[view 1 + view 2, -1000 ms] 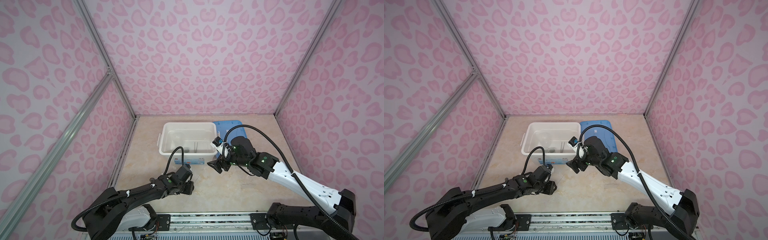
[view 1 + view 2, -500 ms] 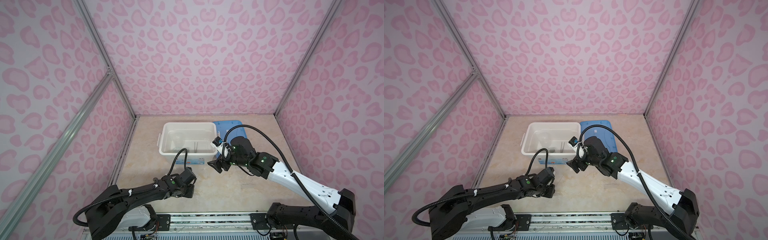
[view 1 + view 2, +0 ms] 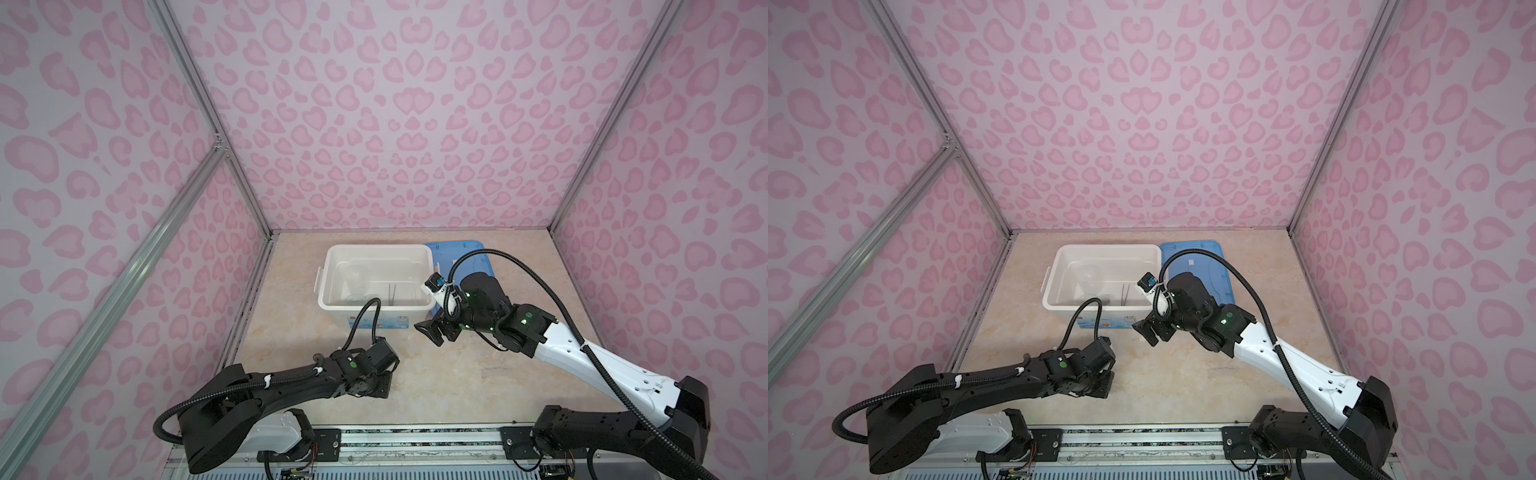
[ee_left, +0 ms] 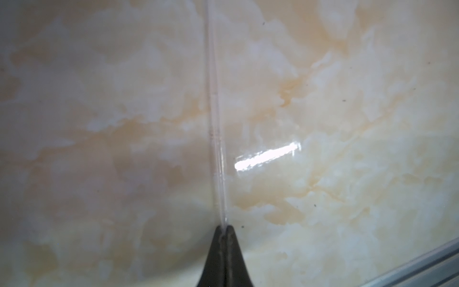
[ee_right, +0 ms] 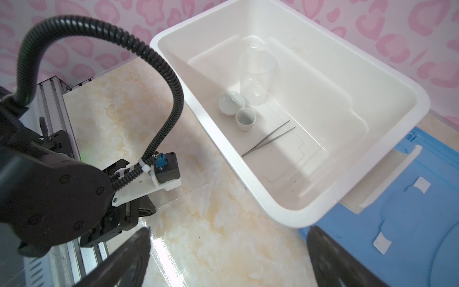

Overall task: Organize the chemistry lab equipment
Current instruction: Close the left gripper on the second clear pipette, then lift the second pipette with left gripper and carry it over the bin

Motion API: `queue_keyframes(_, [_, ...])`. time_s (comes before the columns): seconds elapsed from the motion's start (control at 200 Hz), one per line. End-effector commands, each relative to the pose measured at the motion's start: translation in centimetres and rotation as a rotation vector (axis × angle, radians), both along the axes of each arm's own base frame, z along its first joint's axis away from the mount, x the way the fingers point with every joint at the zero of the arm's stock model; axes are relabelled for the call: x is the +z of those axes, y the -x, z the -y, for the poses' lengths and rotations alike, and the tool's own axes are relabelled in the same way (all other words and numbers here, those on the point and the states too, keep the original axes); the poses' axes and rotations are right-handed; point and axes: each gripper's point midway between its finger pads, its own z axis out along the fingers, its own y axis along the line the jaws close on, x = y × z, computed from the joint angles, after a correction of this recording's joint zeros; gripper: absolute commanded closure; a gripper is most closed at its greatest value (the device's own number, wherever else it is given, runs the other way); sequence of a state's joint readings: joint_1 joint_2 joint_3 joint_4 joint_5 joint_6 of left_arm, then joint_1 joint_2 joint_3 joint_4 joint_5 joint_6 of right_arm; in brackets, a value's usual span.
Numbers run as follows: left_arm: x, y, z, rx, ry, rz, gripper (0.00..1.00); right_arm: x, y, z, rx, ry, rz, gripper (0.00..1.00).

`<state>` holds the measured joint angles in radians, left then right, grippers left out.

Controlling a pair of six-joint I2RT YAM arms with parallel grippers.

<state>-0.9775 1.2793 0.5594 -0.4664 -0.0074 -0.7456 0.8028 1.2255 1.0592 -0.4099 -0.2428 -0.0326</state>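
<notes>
left pincer (image 4: pixel 224 227) closed tight on the tail end of the clear dropper (image 4: pixel 216 139). the stem runs straight out ahead of the fingertips, low over the table (image 4: pixel 99 99). cannot tell if it touches the top.

right pincer (image 5: pixel 229 229) wide open, empty, hanging near the front corner of the white bin (image 5: pixel 285 221), blue lid (image 5: pixel 397 236) off to one side of it.

step in hand, as i read it: carry the dropper into the bin.
- the grip sits at the very end, so the long stem can droop or swing. lift straight up first, then travel slowly.
- the bin lies ahead of the left pincer, past the dropper's far tip. raise that tip over the rim before going forward.
- set it down on the bare floor beside the tweezers (image 5: pixel 269 138), away from the glass.

views:
- left wrist view alone shows the pinch itself. in both top views the dropper is too faint to find.
- right wrist view gives the bin's contents: beaker (image 5: pixel 257 74) standing, two small dishes (image 5: pixel 231 103) just beside it, tweezers flat.
- a top view gives the layout, with the left pincer (image 3: pixel 380 384) well short of the bin.
</notes>
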Motion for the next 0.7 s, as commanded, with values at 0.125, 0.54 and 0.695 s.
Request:
queue_keyframes(0.125, [2.7,-0.1,-0.4,0.053,0.037,0.03,0.97,0.9,-0.5,-0.2,-0.022,-0.034,0.018,0.02])
queue_keyframes(0.54, [14.8,-2.5,-0.9,0.049,0.144,0.231,0.97,4.2,-1.9,1.4,-0.101,-0.116,0.074,0.02])
queue_keyframes(0.695, [19.8,-3.8,0.2,0.038,0.254,0.297,0.97,5.6,-2.7,2.0,-0.132,-0.146,0.095,0.02])
